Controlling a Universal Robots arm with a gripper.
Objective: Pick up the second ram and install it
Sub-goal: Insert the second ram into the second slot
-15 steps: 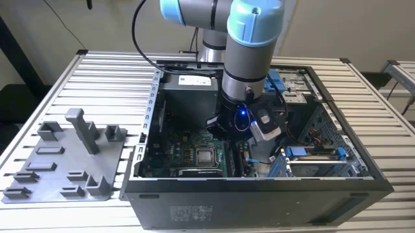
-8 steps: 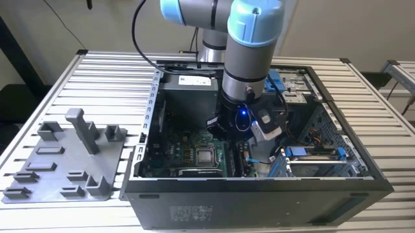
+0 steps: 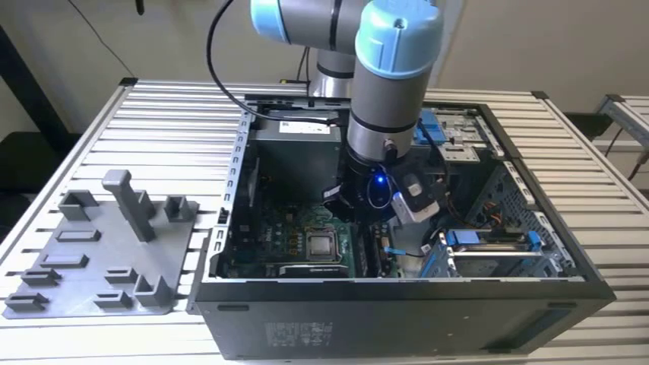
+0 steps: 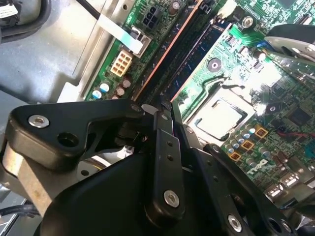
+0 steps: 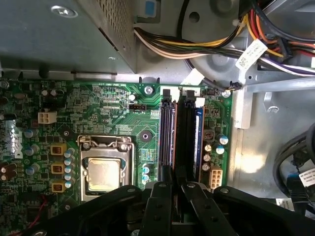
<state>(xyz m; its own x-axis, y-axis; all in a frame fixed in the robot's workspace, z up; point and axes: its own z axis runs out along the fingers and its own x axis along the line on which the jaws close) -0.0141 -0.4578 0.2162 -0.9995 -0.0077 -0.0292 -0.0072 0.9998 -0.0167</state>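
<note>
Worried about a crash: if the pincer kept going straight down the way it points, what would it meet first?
Probably the memory slots on the motherboard: the pincer sits right above them inside the computer case. Depth is unclear.

The surface (image 3: 121,129) is a pale metal top made of parallel slatted profiles with grooves running between them. Two items rest directly on it.

A grey fixture plate (image 3: 96,262) lies flat toward the exterior view's left. It carries several upright posts and low blocks; the tallest post (image 3: 130,201) stands near the plate's middle.

An open black computer case (image 3: 406,319) lies on its side toward the exterior view's right, with its open side facing up. The case sits just beside the fixture plate, and the plate's edge lies close to the case wall. Bare slats show beyond the case at the exterior view's right.
</note>
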